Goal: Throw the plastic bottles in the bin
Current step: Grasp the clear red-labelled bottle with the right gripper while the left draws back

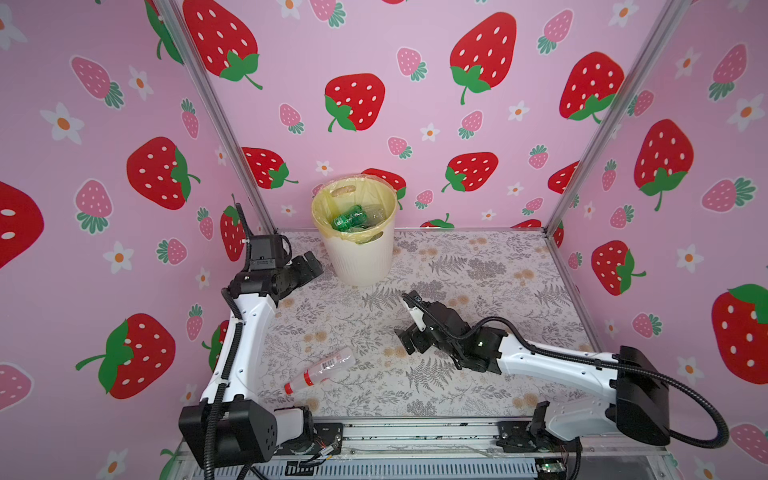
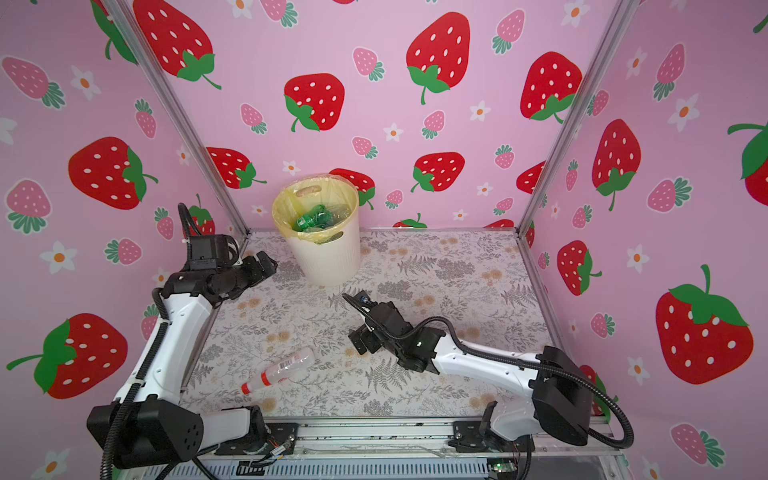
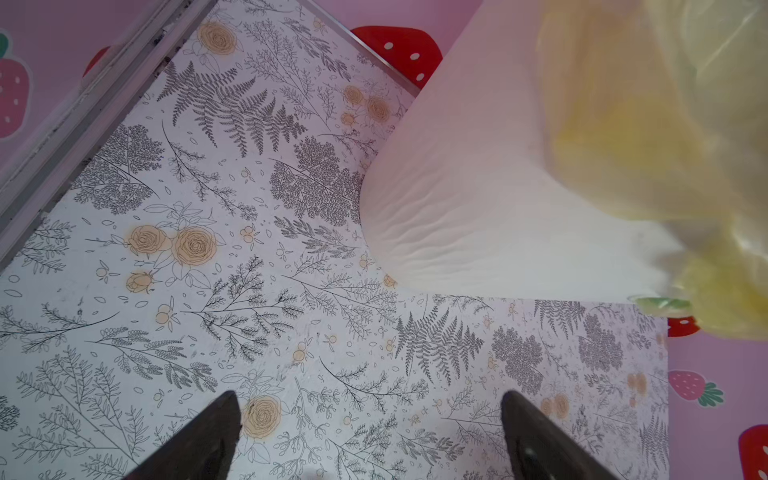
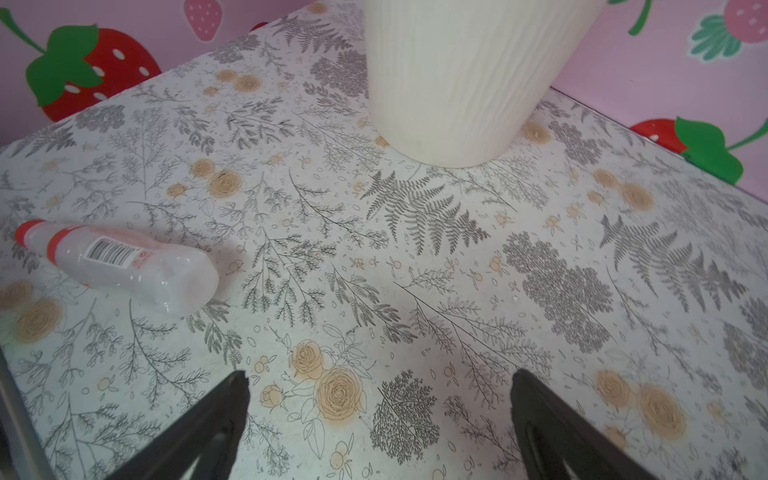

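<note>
One clear bottle (image 1: 322, 370) with a red cap and red label band lies on its side near the front edge of the worktop (image 1: 478, 291), toward the front left corner, untouched. The cream ribbed bin (image 1: 359, 257) stands at the back edge, with a thin yellowish liner (image 1: 324, 208) over its rim and crumpled green bottles (image 1: 348, 219) inside. Both grippers are empty, jaws wide. The left gripper (image 1: 309, 265) is just beside the bin's wall; the right gripper (image 1: 409, 338) is over the middle, apart from the bottle. Picking up this bottle looks like the step in hand. Smooth, round and light, it may roll, so the jaws should straddle its body crosswise.
</note>
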Robot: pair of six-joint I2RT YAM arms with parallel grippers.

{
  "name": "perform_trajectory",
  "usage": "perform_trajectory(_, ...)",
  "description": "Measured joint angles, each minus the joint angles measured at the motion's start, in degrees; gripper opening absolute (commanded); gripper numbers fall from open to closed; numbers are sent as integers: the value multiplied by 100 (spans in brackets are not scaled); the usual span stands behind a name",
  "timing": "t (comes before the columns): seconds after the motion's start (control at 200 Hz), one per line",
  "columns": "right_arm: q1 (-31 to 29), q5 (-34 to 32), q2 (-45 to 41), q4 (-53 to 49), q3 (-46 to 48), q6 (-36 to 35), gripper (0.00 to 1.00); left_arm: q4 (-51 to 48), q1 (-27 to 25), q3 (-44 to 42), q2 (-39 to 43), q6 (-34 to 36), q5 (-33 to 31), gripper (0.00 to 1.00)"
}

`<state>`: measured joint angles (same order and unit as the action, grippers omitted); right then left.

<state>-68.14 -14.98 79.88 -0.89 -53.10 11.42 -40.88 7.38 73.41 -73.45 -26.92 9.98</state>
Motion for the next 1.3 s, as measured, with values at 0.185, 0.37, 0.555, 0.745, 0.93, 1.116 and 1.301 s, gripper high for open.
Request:
perform_trajectory(0.185,-210,612,144,463,-13,-848,99,96,424,-393,35,-151,380,99)
perform_trajectory(0.37,-317,1305,579,660,-354,-1602,99,98,581,-654,42,-210,560,99)
perform_trajectory(0.555,-472,1895,1246,629,-979,-2258,99,166,605,-1012,120,-227,575,99)
perform_trajectory(0.745,-695,2116,2002,238,-1716,-2881,99,221,651,-1176,160,-225,575,99)
perform_trajectory(0.93,-798,2262,2761,-175,-2382,-3259,99,317,669,-1357,437,-251,566,99)
perform_trajectory(1.116,-848,2304,3434,-579,-2997,-3569,99,400,734,-1368,549,-308,621,99)
perform_trajectory(1.301,-852,2299,3869,-824,-3418,-3832,99,492,785,-1449,551,-363,721,99)
